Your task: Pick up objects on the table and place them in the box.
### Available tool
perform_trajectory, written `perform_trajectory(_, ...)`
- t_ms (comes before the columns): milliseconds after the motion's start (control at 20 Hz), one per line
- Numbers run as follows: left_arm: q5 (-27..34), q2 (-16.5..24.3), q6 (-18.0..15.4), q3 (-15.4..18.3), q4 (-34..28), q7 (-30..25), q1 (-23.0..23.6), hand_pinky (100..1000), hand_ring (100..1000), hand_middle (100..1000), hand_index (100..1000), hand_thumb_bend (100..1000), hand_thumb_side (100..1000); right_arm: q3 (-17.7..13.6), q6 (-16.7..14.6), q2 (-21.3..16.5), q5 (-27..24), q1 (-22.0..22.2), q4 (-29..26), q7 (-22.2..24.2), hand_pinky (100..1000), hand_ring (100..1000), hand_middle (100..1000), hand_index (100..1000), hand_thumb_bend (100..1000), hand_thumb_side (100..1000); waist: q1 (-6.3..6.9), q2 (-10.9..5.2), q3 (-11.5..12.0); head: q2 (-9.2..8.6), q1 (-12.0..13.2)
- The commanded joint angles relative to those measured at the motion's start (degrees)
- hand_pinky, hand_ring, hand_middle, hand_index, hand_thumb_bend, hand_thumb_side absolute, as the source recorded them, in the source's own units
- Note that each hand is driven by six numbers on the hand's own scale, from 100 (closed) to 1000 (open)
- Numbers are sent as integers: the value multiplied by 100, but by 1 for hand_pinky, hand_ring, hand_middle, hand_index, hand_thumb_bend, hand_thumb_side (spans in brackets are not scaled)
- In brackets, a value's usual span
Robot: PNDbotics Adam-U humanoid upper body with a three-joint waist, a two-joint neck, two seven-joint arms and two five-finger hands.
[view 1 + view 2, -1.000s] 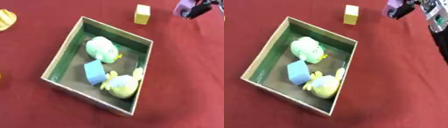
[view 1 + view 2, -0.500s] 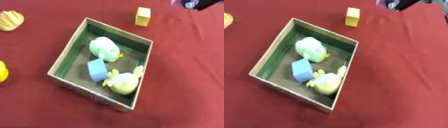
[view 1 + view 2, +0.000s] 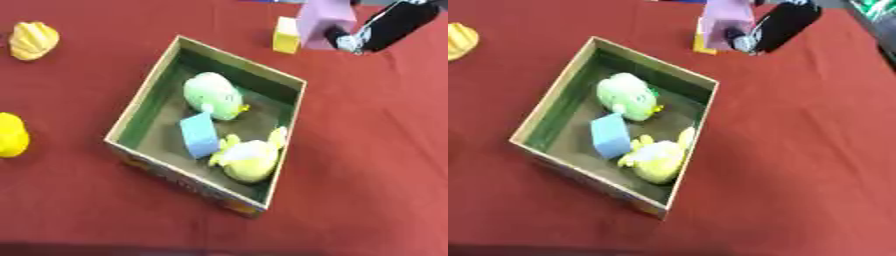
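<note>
An open cardboard box (image 3: 140, 92) with a green inside sits mid-table on a red cloth. It holds a pale green plush toy (image 3: 213, 95), a light blue block (image 3: 199, 135) and a yellow plush toy (image 3: 249, 157). My right hand (image 3: 389, 25), black, comes in from the upper right and is shut on a pink block (image 3: 324, 21), held above the table just beyond the box's far corner. A yellow block (image 3: 285, 35) stands on the cloth right beside the pink one, partly hidden behind it in the right eye view. My left hand shows in neither view.
A ridged yellow-orange object (image 3: 33, 40) lies at the far left. A round yellow object (image 3: 10, 135) sits at the left edge, nearer to me. Red cloth (image 3: 376, 150) stretches to the right of the box and in front of it.
My right hand has come back into view from the top right edge, moving left and up toward the box with the pink block. The camera has also shifted.
</note>
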Motion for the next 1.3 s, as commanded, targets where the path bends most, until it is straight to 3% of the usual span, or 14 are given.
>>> perform_trajectory(50,-21,145,-12,9,-90,-22,-79,800,651,689,847,100,587,240,-7,147,-3,-214,-39,164,778,815,690,802,100,298,42,-140,25,59,-36)
perform_trajectory(250,-18,130,-20,-10,-90,-37,-112,800,652,689,847,100,587,515,-113,421,128,-387,56,173,792,830,710,814,100,316,46,-177,83,100,-65)
perform_trajectory(500,3,121,-25,-34,-90,-68,-164,800,651,689,847,100,588,850,-395,817,489,-660,659,174,808,854,736,830,100,348,22,-161,134,111,-190)
perform_trajectory(750,23,109,-32,-45,-90,-89,-203,800,651,689,847,100,589,1000,-743,1101,672,-800,1250,174,814,863,745,836,100,358,-10,-126,179,111,-267)
perform_trajectory(1050,37,100,-36,-46,-90,-102,-216,800,650,689,847,100,594,1106,-1118,1240,696,-812,1563,174,845,906,793,885,100,353,-22,-83,224,111,-285)
perform_trajectory(1200,40,99,-39,-42,-90,-100,-214,800,650,689,847,100,590,1114,-1391,1217,671,-764,1619,174,894,965,848,928,104,418,-25,-63,234,111,-263)
perform_trajectory(1300,42,98,-37,-39,-90,-99,-214,800,650,689,847,100,591,1116,-1614,1182,631,-722,1637,174,925,1000,892,956,153,540,-32,-53,235,111,-240)
